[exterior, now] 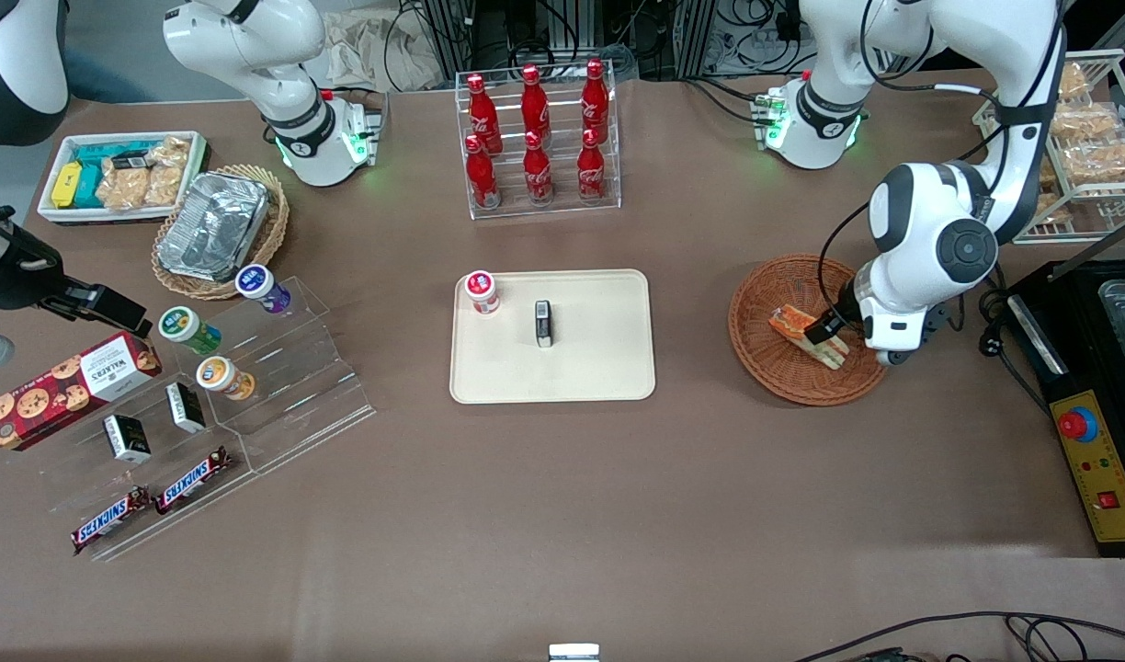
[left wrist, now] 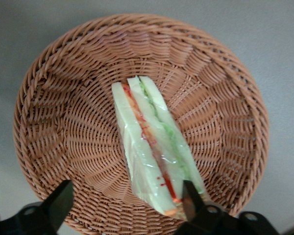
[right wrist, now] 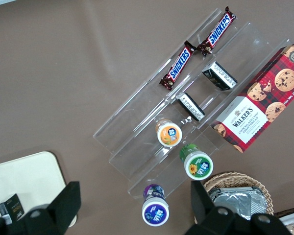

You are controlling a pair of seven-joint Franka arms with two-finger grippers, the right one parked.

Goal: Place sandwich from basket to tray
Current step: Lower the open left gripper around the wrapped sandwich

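Note:
The sandwich (exterior: 804, 335) (left wrist: 152, 142), a wrapped wedge of pale bread with red and green filling, lies in the reddish-brown wicker basket (exterior: 757, 360) (left wrist: 63, 122) toward the working arm's end of the table. My left gripper (exterior: 831, 327) (left wrist: 125, 203) hangs low over the basket, open, its fingers wide apart. One finger (left wrist: 190, 199) sits right by the sandwich's narrow end; the other finger (left wrist: 59, 204) is over bare wicker. The cream tray (exterior: 562, 382) lies at the table's middle, a short way from the basket.
On the tray stand a red-lidded cup (exterior: 482, 292) and a small black box (exterior: 544, 324). A clear rack of cola bottles (exterior: 535, 138) is farther from the front camera. A black control box (exterior: 1097, 460) and a wire rack of pastries (exterior: 1091, 138) flank the basket.

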